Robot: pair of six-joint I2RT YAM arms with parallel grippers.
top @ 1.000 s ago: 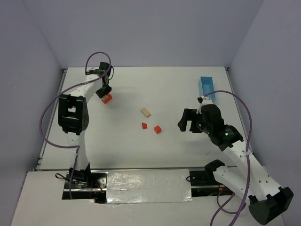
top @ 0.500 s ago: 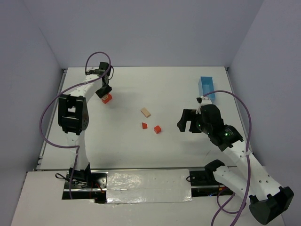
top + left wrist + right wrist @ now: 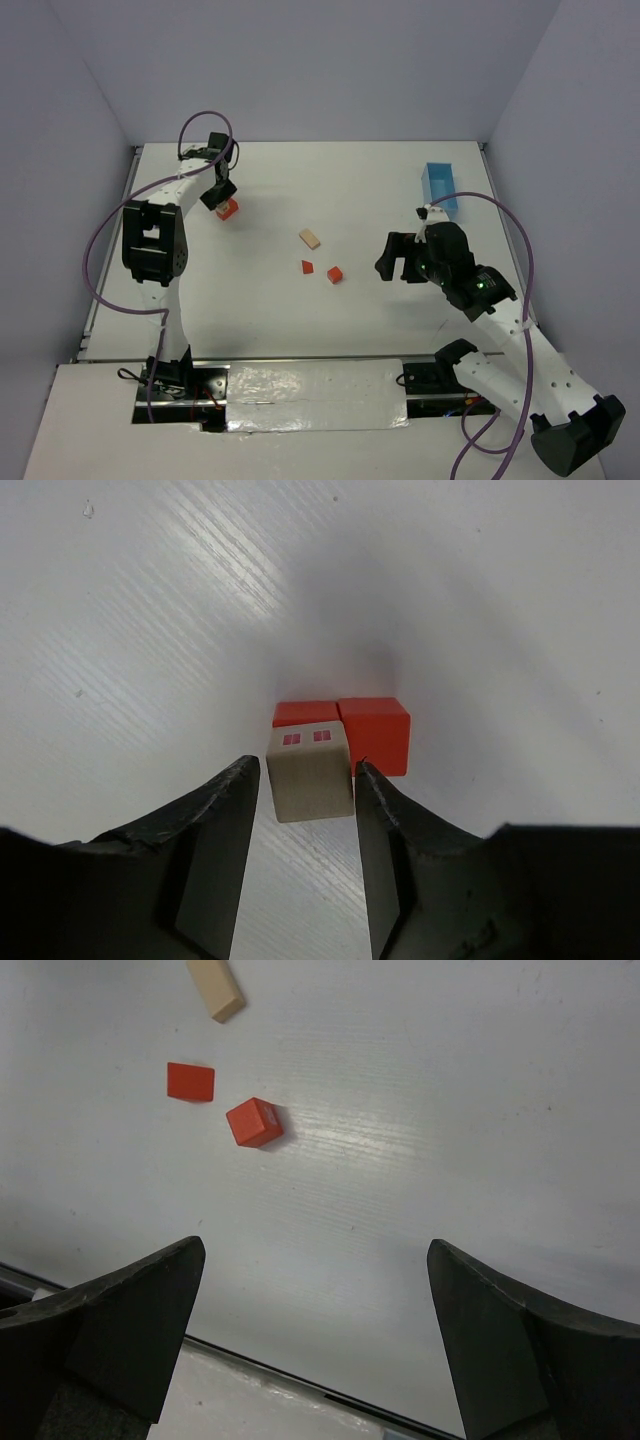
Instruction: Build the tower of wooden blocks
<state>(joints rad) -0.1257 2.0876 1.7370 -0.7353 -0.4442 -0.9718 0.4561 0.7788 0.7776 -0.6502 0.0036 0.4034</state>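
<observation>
White table (image 3: 260, 320) carries a tan slab (image 3: 310, 238), red wedge (image 3: 308, 267), red cube (image 3: 335, 274) — and a blue box (image 3: 440, 186)

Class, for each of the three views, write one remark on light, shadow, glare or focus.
Top external: even, soft light, sharp throughout, only faint shadows on the table. Left wrist: grey shadow beyond the tan block; dark fingers lose detail. Right wrist: pale glare streak right of the red cube.
</observation>
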